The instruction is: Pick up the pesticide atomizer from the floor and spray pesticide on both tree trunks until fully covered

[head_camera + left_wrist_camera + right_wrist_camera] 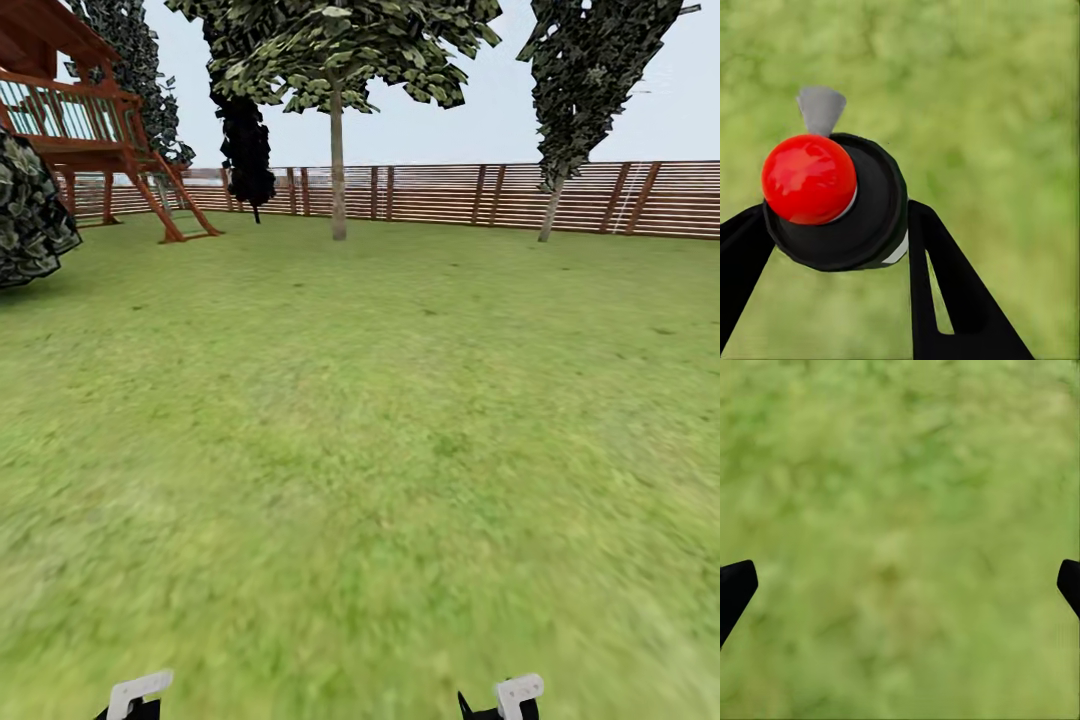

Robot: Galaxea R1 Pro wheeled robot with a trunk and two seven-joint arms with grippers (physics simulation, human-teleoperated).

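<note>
The pesticide atomizer (862, 217) has a black round body, a glossy red cap and a grey nozzle. My left gripper (836, 221) is shut on it, one black finger on each side of the body, over blurry green grass. My right gripper (904, 581) is open above bare grass, its two black fingertips far apart with nothing between them. Far ahead by the fence stands a tree (337, 160) with a straight pale trunk and grey-green leaves. To its right, another tree (549, 212) has a pale leaning trunk and darker foliage. No pesticide specks are visible on either trunk.
A wide lawn (380, 420) stretches to a brown slatted fence (450, 195). A red-brown wooden play tower (95, 130) stands at the far left, with a dark bush (30, 215) beside it. A black conifer (246, 150) grows left of the middle tree.
</note>
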